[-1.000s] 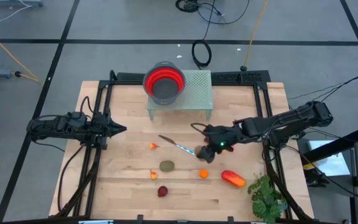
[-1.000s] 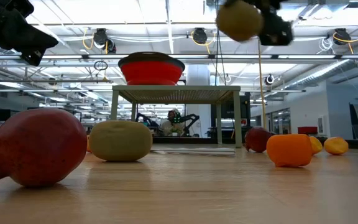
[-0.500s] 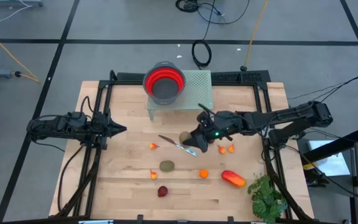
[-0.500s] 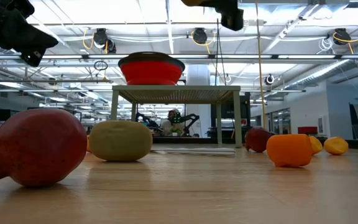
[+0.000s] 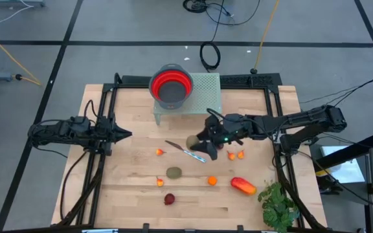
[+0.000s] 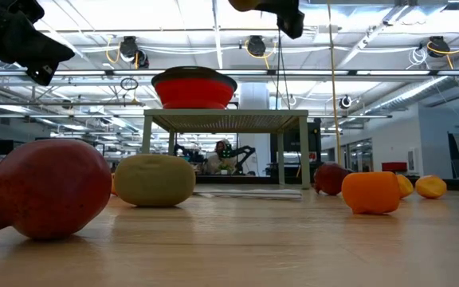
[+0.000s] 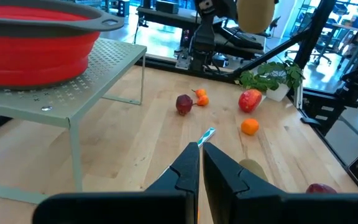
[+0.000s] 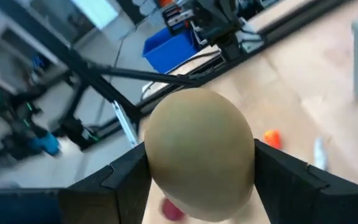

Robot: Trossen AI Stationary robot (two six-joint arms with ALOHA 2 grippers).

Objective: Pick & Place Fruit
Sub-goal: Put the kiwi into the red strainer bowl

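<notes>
The right hand (image 5: 196,144) hung above the middle of the bench (image 5: 135,116), its fingers clamped on an olive-brown oval fruit (image 8: 199,160); in the right wrist view that fruit sat snug between the two dark fingers (image 8: 291,180), smooth, matte and egg-shaped. In the high view the held piece showed as a small olive spot just right of centre, lifted clear of the wood, over the thin silver knife (image 5: 184,151).

Counted on the bench in the high view: a second olive-brown oval (image 5: 174,172) below centre, one dark red round piece (image 5: 169,199) near the lower edge, one longer red-orange piece (image 5: 243,186) at lower right, and five tiny orange ones, among them one (image 5: 160,152) left of the knife, one (image 5: 212,180) beside the long piece and a pair (image 5: 236,155) under the right arm.

A red bowl (image 5: 171,85) stood on a pale green perforated stand (image 5: 206,94) at upper centre; its inside looked grey, with no fruit visible in it. A leafy green plant (image 5: 277,204) lay at lower right.

The left hand (image 5: 123,134) waited at the left side of the bench, fingers pressed together, holding nothing.
</notes>
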